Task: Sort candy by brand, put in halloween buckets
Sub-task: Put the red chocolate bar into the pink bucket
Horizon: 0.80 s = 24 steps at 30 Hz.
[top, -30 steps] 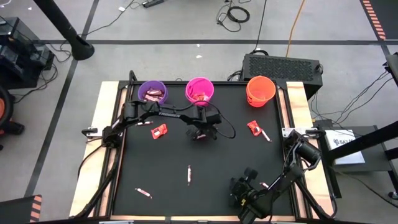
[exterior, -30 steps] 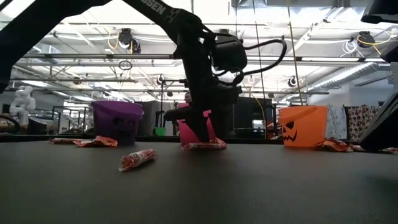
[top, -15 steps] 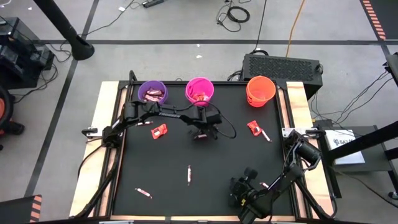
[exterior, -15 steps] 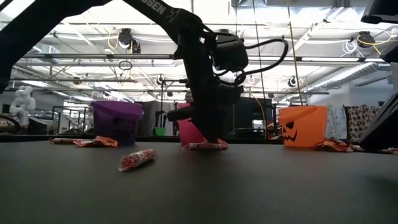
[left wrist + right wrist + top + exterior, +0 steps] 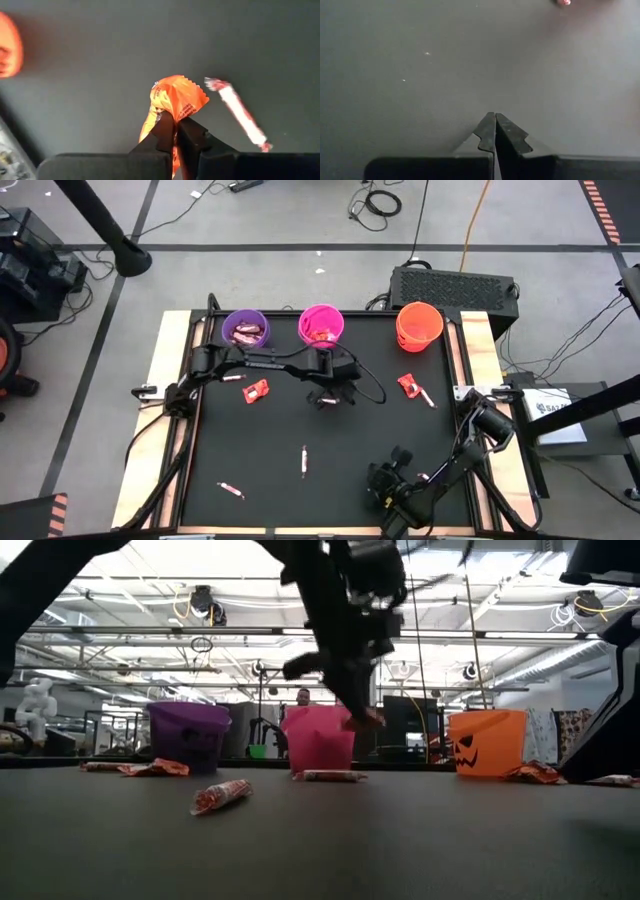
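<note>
My left gripper (image 5: 176, 120) is shut on an orange-wrapped candy (image 5: 176, 97) and hangs above the table in front of the pink bucket (image 5: 318, 740), mid-table toward the far edge (image 5: 326, 395). A pale stick candy (image 5: 235, 112) lies on the table below it. The purple bucket (image 5: 245, 328), the pink bucket (image 5: 321, 325) and the orange bucket (image 5: 419, 325) stand in a row along the far edge. My right gripper (image 5: 495, 119) is shut and empty, near the front edge at the right (image 5: 385, 490). My left gripper pinches the orange wrapper (image 5: 172, 112) between its two fingers, coming from above and pointing down. Most of the crumpled wrapper sticks out past the fingertips. The candy is lifted clear of the table (image 5: 372, 721).
Loose candies lie on the black mat: a red-orange one (image 5: 256, 390) left of my left gripper, two more (image 5: 410, 387) below the orange bucket, a stick (image 5: 304, 462) mid-table, one (image 5: 231, 490) at the near left. The mat's middle is mostly bare.
My left gripper has shut on the orange candy on the table and then risen, lifting it clear in front of the pink bucket. The pale stick candy has stayed on the table.
</note>
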{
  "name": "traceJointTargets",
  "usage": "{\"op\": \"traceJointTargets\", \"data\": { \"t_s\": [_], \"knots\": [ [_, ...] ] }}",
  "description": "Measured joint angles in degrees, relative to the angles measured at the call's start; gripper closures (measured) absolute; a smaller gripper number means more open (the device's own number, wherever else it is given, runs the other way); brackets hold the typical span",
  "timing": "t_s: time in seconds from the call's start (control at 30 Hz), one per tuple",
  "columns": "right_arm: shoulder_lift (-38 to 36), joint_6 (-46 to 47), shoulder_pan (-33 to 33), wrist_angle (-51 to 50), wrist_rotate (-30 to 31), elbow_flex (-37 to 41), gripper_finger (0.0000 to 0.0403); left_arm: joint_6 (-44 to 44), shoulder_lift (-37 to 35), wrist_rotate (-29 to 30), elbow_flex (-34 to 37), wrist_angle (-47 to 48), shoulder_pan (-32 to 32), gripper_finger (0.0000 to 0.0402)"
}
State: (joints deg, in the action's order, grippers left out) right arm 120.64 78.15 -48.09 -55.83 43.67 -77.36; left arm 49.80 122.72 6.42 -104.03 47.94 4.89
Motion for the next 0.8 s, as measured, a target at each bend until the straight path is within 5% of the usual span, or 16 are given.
{"op": "traceJointTargets", "data": {
  "t_s": [0.4,0.8],
  "knots": [
    [0.00,0.02,1.29,1.60,-0.21,0.00,0.0403,-11.12,-11.78,3.42,-0.22,6.49,9.73,0.0389],
    [0.00,-3.14,1.95,3.15,-0.25,0.00,0.0403,-19.53,-11.95,-5.79,-0.19,4.03,23.94,0.0389]
  ]
}}
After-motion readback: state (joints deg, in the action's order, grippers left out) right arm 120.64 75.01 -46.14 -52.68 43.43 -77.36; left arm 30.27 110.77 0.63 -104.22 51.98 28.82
